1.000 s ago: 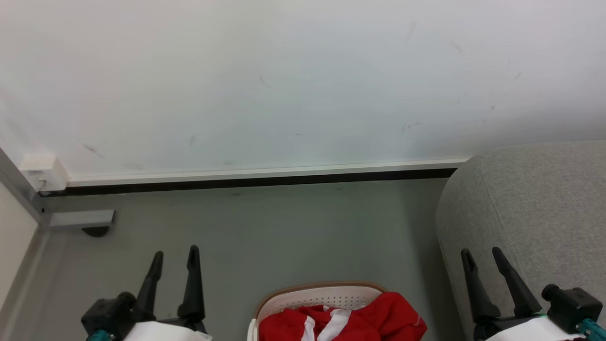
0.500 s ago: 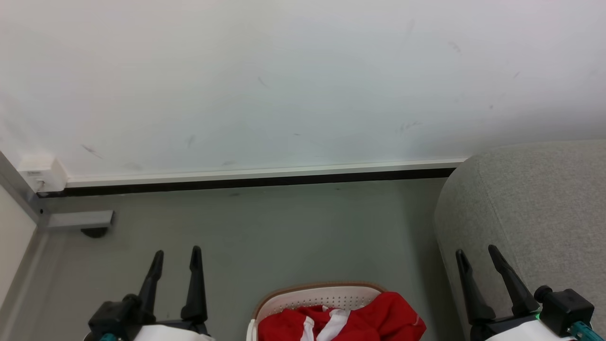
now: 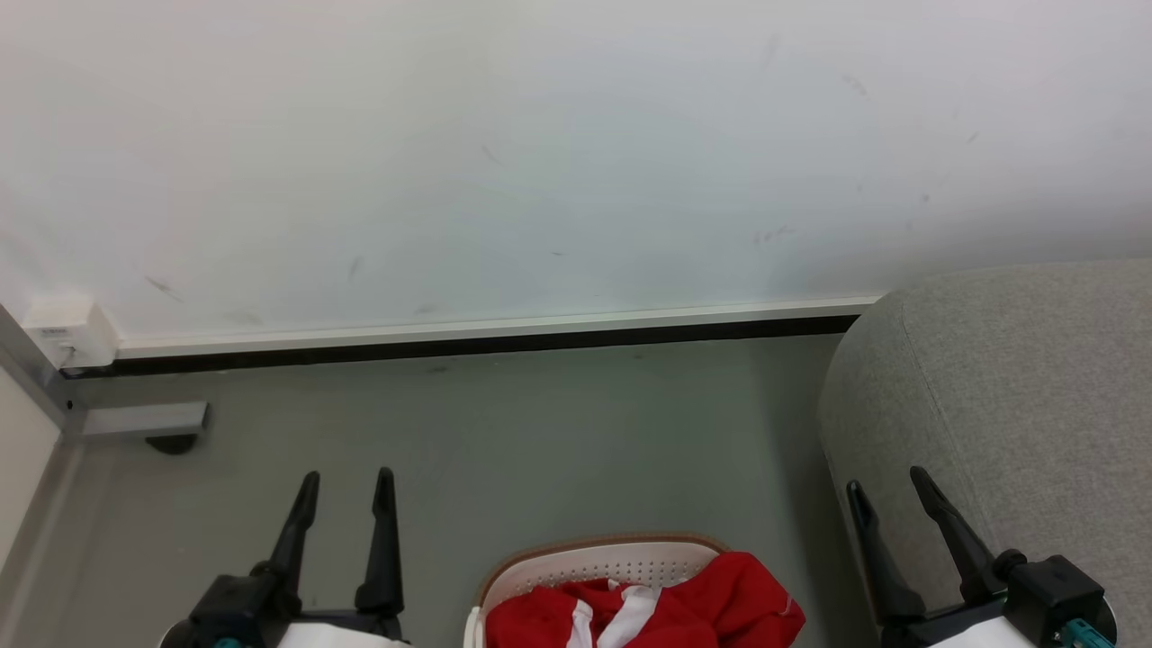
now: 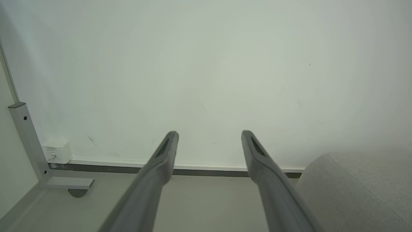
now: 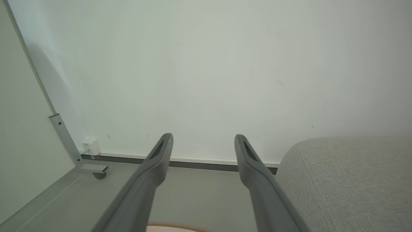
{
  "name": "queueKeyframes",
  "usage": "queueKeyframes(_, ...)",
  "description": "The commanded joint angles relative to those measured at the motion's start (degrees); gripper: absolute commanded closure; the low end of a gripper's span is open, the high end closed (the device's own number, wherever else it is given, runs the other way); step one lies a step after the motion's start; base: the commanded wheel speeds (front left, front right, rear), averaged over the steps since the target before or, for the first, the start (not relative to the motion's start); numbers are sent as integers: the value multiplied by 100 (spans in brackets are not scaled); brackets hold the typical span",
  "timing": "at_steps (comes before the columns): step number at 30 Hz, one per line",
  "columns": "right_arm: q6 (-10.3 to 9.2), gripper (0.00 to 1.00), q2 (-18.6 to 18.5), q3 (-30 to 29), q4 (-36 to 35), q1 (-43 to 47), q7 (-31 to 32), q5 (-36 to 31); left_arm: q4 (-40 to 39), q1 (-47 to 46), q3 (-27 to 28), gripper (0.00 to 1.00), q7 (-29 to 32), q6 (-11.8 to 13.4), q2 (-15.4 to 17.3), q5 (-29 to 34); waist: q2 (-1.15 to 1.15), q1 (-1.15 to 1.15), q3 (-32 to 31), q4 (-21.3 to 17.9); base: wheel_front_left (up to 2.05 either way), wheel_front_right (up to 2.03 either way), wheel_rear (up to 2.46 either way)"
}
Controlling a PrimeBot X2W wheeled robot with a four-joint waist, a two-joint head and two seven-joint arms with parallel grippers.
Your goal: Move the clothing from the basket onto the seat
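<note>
The red clothing (image 3: 684,607) with white stripes lies heaped in the white basket (image 3: 585,567), whose tan rim shows at the bottom middle of the head view. The grey seat (image 3: 1008,396) rises at the right, beside the basket. My left gripper (image 3: 346,477) stands open at the lower left, to the left of the basket, with nothing between its fingers. My right gripper (image 3: 886,481) stands open at the lower right, in front of the seat's side, also empty. The left wrist view shows the open left gripper (image 4: 209,133) and the seat (image 4: 354,190). A sliver of the basket's rim (image 5: 177,225) edges the right wrist view below the right gripper (image 5: 202,137).
A white wall (image 3: 540,153) with a dark skirting strip runs across behind the grey floor (image 3: 540,432). A metal frame post with a foot and castor (image 3: 144,423) and a small white box (image 3: 63,328) stand at the far left.
Both grippers have shifted a little: the left one to the right, the right one to the left and lower. The whole picture has drifted slightly, so the camera moved too. Both stay open.
</note>
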Motion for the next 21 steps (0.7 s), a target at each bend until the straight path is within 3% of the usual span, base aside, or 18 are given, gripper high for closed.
queueKeyframes(1, -12, 0, -14, 14, 2, -31, -30, -73, -6, 33, -5, 0, -25, 13, 47, 147, 0, 0, -3, 0, 0, 0, 0)
queueKeyframes(21, -12, 0, 43, -9, -24, -41, -64, -60, 94, 16, 42, 0, -51, -59, 46, 126, 0, 0, -29, 12, 0, 0, 0)
